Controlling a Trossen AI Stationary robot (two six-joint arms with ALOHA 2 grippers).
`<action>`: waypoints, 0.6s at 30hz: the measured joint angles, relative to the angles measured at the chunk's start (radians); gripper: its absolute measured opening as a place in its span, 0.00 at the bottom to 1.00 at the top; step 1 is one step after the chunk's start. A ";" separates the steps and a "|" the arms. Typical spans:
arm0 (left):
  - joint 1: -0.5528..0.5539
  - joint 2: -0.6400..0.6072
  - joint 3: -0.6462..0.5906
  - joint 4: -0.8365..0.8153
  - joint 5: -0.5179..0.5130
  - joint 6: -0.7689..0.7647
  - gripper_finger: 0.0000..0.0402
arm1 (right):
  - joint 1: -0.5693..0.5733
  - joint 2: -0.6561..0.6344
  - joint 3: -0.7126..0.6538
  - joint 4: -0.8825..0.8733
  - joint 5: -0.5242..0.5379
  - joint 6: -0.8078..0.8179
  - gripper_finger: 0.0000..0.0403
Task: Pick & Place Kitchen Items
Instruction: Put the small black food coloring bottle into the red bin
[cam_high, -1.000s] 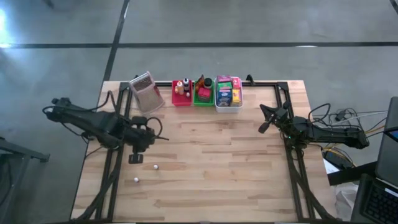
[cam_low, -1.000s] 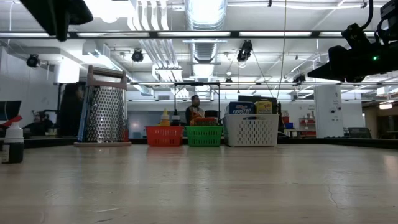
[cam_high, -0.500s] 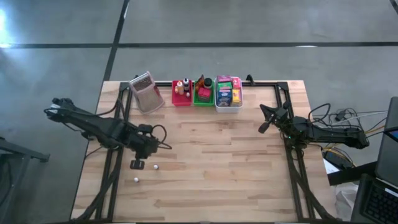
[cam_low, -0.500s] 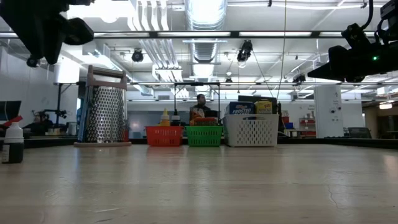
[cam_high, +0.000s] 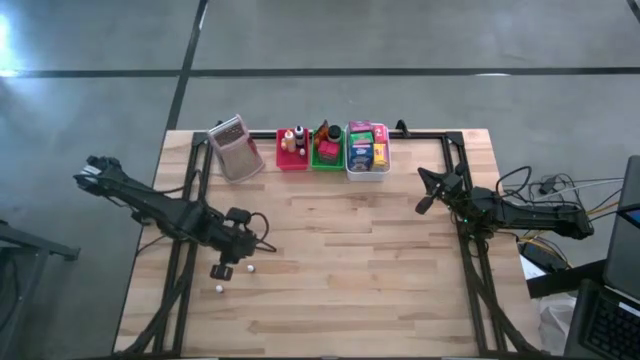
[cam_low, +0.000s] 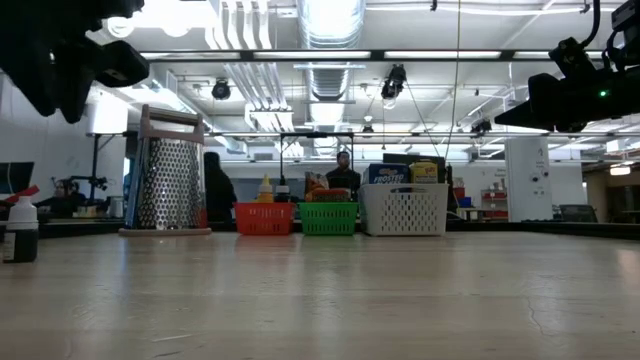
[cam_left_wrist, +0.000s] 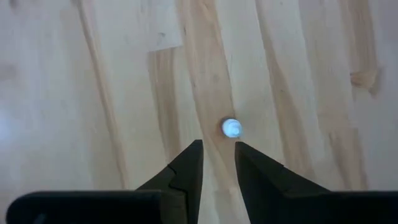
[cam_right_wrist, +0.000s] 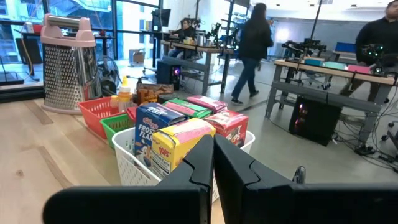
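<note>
Two tiny pale bottles stand upright on the wooden table, one (cam_high: 248, 268) right of my left gripper (cam_high: 223, 269) and one (cam_high: 219, 289) nearer the front edge. In the left wrist view a round white bottle top (cam_left_wrist: 231, 127) shows just beyond my left gripper (cam_left_wrist: 217, 149), which points steeply down above the table, open, with nothing between its fingers. A small bottle with a white cap (cam_low: 20, 228) stands at the far left of the low view. My right gripper (cam_high: 425, 200) waits level at the table's right side, shut (cam_right_wrist: 213, 149).
Along the far edge stand a metal grater (cam_high: 232, 148), a red tray (cam_high: 292, 162), a green tray (cam_high: 325, 160) and a white basket (cam_high: 366, 172) filled with packets and bottles. The middle of the table is bare wood. People move in the room behind.
My left gripper has come down and a little toward the near edge, closer to the tiny bottles, tipping more steeply downward. Its finger gap looks unchanged. The bottles have stayed in place.
</note>
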 joint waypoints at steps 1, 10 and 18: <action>0.001 0.000 0.000 0.003 -0.012 0.015 0.25 | 0.000 0.000 0.000 0.000 0.000 0.000 0.02; 0.001 0.000 0.000 0.016 -0.094 -0.010 0.25 | 0.000 0.000 0.000 0.000 0.000 0.000 0.02; 0.001 0.000 0.002 0.035 -0.096 -0.089 0.25 | 0.000 0.000 0.000 0.000 0.000 0.000 0.02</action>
